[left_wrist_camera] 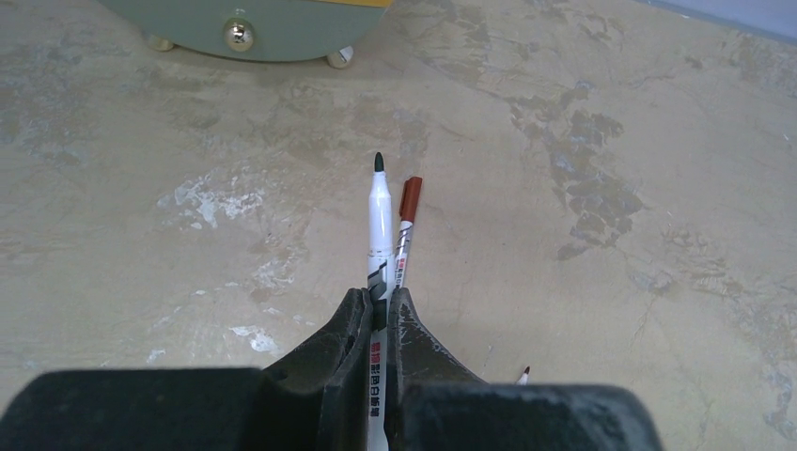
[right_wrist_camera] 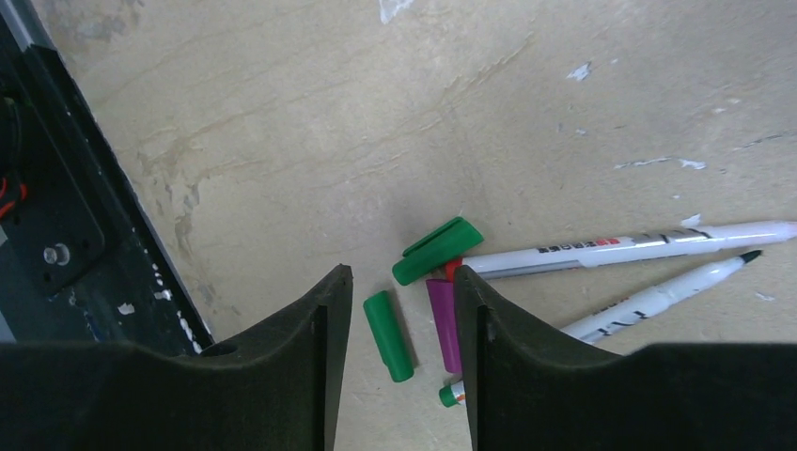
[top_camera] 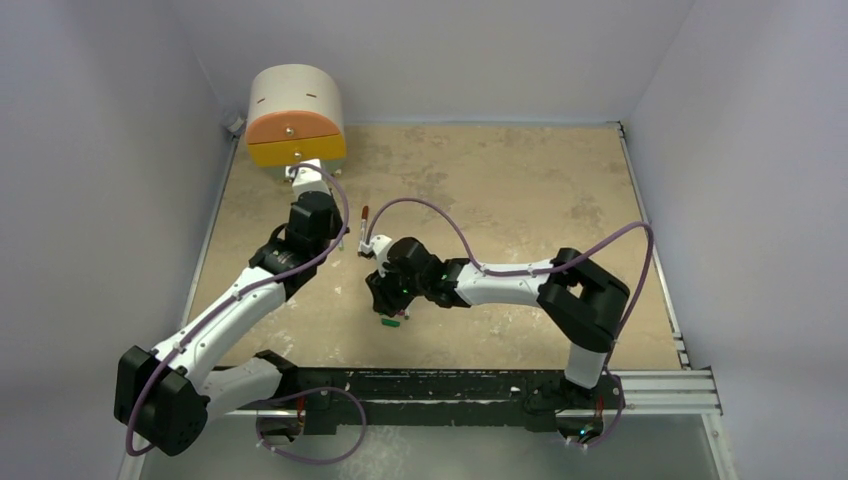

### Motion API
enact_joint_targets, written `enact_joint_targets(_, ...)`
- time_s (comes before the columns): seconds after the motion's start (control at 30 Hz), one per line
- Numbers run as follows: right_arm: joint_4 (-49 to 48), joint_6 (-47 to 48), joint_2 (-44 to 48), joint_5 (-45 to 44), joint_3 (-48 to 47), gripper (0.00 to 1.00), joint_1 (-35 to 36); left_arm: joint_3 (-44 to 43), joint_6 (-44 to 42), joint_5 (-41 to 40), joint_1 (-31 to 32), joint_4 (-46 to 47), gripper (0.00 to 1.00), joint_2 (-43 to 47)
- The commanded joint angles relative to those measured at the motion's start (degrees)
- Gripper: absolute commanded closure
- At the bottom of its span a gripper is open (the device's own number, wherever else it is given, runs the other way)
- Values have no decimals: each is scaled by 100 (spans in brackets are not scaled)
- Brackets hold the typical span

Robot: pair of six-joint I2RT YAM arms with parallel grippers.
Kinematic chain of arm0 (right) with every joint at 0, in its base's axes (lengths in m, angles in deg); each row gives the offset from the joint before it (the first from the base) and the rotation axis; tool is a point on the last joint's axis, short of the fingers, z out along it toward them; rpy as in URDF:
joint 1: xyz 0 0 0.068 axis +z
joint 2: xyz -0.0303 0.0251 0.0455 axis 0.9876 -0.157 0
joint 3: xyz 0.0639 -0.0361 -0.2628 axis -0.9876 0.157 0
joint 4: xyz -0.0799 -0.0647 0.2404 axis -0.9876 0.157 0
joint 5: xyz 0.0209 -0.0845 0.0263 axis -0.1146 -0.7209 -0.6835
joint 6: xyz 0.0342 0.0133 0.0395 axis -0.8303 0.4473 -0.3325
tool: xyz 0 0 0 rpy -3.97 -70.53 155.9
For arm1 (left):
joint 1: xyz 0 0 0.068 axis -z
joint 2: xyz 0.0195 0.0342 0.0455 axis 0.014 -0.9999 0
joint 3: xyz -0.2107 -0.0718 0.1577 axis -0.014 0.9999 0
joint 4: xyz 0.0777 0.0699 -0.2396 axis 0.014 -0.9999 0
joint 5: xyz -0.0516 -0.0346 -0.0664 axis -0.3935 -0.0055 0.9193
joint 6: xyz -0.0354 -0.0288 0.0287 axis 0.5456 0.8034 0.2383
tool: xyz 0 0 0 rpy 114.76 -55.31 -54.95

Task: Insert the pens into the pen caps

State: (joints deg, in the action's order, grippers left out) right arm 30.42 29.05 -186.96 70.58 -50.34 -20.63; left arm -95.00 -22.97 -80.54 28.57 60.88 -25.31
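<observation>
Two arms: left gripper (left_wrist_camera: 380,303) clamps a pen (left_wrist_camera: 380,216), right gripper (right_wrist_camera: 401,282) gapes over a green cap (right_wrist_camera: 388,335) near the rail (right_wrist_camera: 56,216).

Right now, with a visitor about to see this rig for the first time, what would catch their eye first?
Probably the rounded orange-fronted drawer box in the far left corner of the table, the brightest thing there. Next, the left gripper, shut on a white pen with its dark tip bared. Then the right gripper, open above a loose green cap beside a magenta cap.
</observation>
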Motion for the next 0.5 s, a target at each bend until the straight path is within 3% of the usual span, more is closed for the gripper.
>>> enact_joint_targets(0.0, 126, -156, -109, 261, -304, 52, 41, 1, 84, -110, -32, 58, 100, 145)
enact_joint_targets(0.47, 355, -290, -535, 374, -427, 51, 53, 10, 56, -93, -37, 71, 100, 109)
